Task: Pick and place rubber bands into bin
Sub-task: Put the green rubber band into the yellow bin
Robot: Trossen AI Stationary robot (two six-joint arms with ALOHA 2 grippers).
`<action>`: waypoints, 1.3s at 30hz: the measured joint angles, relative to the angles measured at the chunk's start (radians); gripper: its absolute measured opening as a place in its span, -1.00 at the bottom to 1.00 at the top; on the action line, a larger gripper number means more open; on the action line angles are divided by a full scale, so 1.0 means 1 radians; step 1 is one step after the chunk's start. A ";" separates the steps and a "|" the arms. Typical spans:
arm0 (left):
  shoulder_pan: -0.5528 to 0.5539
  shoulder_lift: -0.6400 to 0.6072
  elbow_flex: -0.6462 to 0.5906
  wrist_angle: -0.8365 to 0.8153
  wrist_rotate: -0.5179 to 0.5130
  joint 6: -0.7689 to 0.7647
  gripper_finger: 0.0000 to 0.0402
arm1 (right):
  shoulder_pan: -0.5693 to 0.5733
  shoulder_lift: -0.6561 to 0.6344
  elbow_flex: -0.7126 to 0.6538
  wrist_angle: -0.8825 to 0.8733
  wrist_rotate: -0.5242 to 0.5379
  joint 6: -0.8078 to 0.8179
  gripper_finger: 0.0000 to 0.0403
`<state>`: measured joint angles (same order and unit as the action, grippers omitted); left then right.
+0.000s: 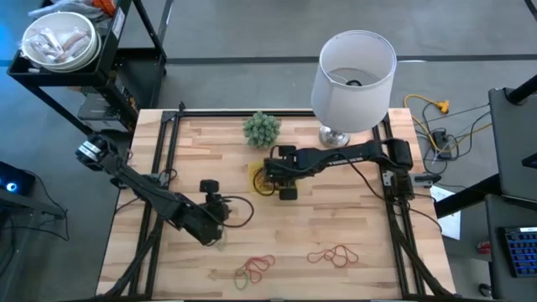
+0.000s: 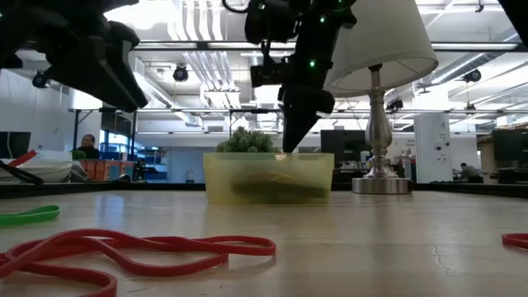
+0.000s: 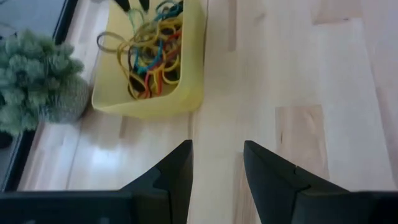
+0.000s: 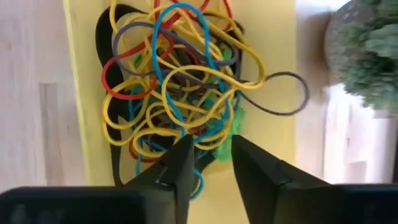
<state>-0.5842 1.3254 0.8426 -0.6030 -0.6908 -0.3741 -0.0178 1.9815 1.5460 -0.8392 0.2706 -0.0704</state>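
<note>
The yellow bin [image 1: 255, 173] stands on the table's far middle and holds a tangled heap of rubber bands [image 4: 180, 81] in yellow, red, blue, green and black. My right gripper [image 4: 210, 157] hangs open over the bin's heap, pointing steeply down; in the low view my right gripper [image 2: 290, 139] is just above the bin's rim. My left gripper [image 3: 216, 163] is open over bare wood nearer the table's left front, with nothing between its fingers. More rubber bands [image 1: 256, 268] and a red tangle [image 1: 336, 254] lie flat near the front edge. My right gripper is open above the heap. A green band [image 4: 229, 138] lies right at its fingertips beneath other bands, and I cannot tell whether the fingers touch it.
A small green plant [image 1: 262, 128] stands just beyond the bin, and a white-shaded lamp [image 1: 352, 71] at the far right. A white bowl [image 1: 59, 42] sits on a cart off the table's far left. Bare wood lies between the bin and the loose bands.
</note>
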 joint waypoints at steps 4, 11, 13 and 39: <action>0.000 -0.019 -0.028 0.024 -0.001 -0.013 -0.37 | 0.016 -0.056 0.000 -0.032 0.026 0.029 -0.36; 0.000 -0.030 -0.052 0.065 0.006 -0.015 -0.37 | 0.096 -0.178 -0.009 -0.128 0.039 0.133 -0.28; 0.000 -0.028 -0.062 0.093 0.050 -0.014 -0.37 | 0.150 -0.204 -0.018 -0.168 0.035 0.161 -0.28; 0.011 0.199 -0.037 0.090 0.470 -0.072 -0.37 | 0.862 -0.259 -0.276 -0.086 0.314 0.717 -0.49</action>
<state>-0.5737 1.5247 0.8054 -0.5129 -0.2208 -0.4459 0.8441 1.7226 1.2701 -0.9251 0.5849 0.6470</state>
